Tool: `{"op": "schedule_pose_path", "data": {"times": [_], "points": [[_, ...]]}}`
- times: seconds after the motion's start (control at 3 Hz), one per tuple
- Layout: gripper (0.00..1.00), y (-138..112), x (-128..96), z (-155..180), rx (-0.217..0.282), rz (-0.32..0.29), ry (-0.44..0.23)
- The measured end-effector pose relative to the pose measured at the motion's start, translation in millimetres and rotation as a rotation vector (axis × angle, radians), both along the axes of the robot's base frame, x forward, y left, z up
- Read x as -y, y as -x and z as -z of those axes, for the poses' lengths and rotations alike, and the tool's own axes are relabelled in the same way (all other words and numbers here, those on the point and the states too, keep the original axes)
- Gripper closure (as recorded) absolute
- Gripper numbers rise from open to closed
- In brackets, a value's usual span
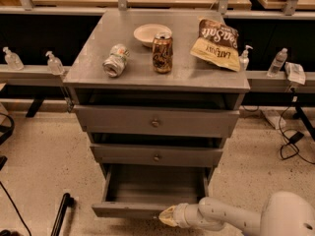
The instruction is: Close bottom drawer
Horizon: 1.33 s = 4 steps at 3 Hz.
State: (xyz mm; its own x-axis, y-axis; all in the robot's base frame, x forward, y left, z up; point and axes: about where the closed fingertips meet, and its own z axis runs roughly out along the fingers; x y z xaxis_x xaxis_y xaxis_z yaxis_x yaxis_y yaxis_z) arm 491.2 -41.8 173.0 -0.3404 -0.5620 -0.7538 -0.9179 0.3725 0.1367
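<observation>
The bottom drawer (147,188) of the grey cabinet stands pulled out, its plain grey box empty. Its slim front panel (125,210) runs along the lower edge; its knob is hidden. My gripper (166,216) reaches in from the lower right on a white arm, and its yellowish tip rests against the right part of that front panel. Above the open drawer, the medium drawer (156,155) and the tall top drawer (155,122) are pushed in, each with a round knob.
The cabinet top (93,58) holds a white bowl (150,34), an upright brown can (162,52), a can lying on its side (115,60) and a chip bag (217,43). Spray bottles stand on side ledges. Cables lie on the floor at right. A black pole leans at lower left.
</observation>
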Motion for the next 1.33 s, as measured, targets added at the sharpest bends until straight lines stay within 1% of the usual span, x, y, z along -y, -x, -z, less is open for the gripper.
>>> {"op": "schedule_pose_path", "data": {"times": [0.33, 0.67, 1.0, 1.33], "points": [[1.0, 1.2, 0.0, 0.0, 0.0, 0.0, 0.0], [1.0, -15.7, -4.6, 6.8, 0.025, 0.012, 0.042], [1.0, -13.0, -4.7, 6.9, 0.025, 0.013, 0.042], [1.0, -30.1, 1.2, 11.4, 0.046, 0.048, 0.068]]}}
